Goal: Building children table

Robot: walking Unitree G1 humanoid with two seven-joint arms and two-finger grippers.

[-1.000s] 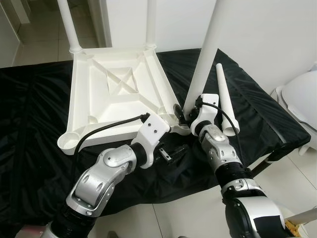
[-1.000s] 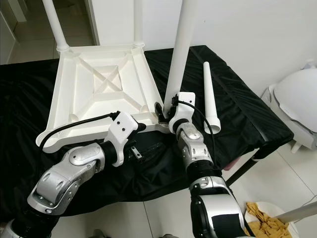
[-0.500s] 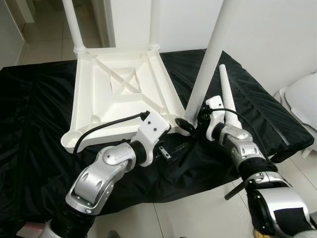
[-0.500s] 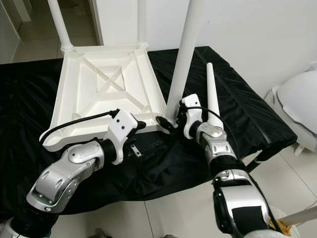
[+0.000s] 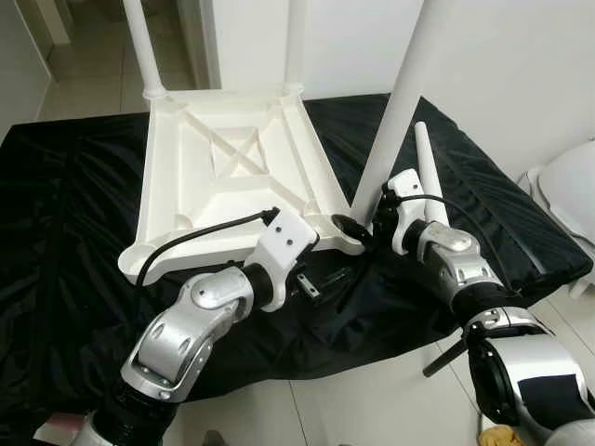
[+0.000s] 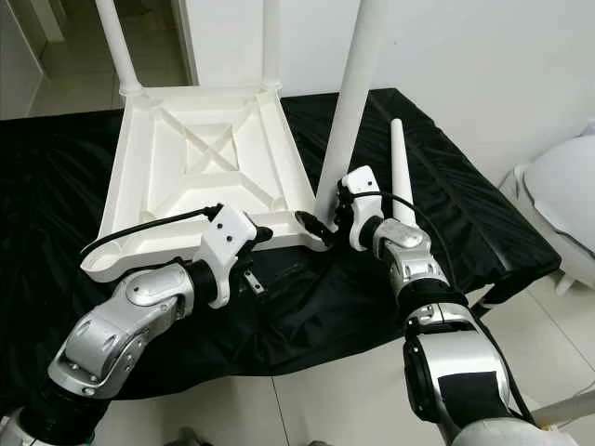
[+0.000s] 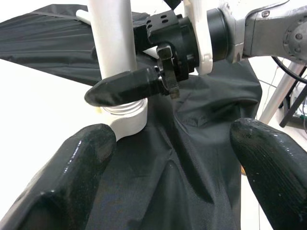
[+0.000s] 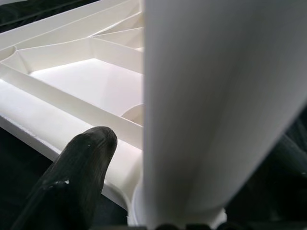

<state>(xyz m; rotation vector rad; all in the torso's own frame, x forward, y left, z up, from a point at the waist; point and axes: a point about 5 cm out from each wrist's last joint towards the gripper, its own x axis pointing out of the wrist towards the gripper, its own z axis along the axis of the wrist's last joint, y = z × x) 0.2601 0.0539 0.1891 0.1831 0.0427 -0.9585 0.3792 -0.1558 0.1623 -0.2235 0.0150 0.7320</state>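
The white table top [image 5: 232,177] lies upside down on a black cloth, with two white legs standing in its far corners. A third white leg [image 5: 395,102] stands tilted in the near right corner socket [image 7: 125,122]. My right gripper [image 5: 360,219] is open around this leg just above its base; one black finger [image 7: 124,86] crosses its front. My left gripper [image 5: 330,279] is held open above the cloth just in front of that corner, fingers [image 7: 81,167] wide apart with nothing between them. A loose fourth leg [image 5: 428,172] lies on the cloth to the right.
The black cloth [image 5: 74,232] covers a low stand whose metal strut [image 5: 446,353] shows at the near right. A white rounded fixture [image 5: 567,177] stands on the tiled floor at the right. A white wall is close behind.
My right forearm has swung out to the right around the leg's base, gripper still around the leg. The left arm has hardly moved. The view has shifted slightly.
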